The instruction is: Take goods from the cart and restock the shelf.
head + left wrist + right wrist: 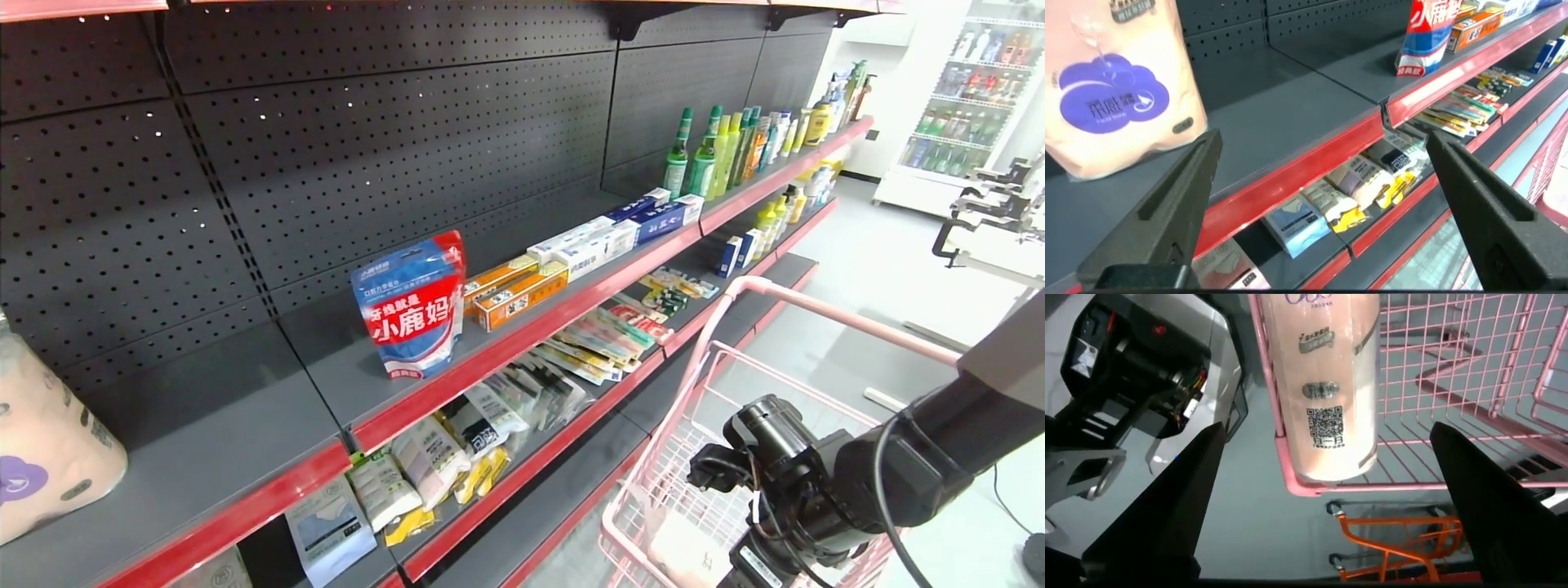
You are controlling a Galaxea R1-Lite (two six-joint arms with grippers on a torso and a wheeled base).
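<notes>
Right pincer (1325,431) spread wide, empty, over peach plastic-wrapped tissue roll pack (1327,376) in pink wire cart (1454,392) | left pincer (1323,137) open, empty, facing grey red-edged shelf (1290,114) | risk: fingers snag cart wire; soft slick wrap slips on lift.

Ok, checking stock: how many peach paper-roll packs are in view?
2. One pack stands on the shelf at the left; the other pack is in the cart. Others may be hidden.
</notes>
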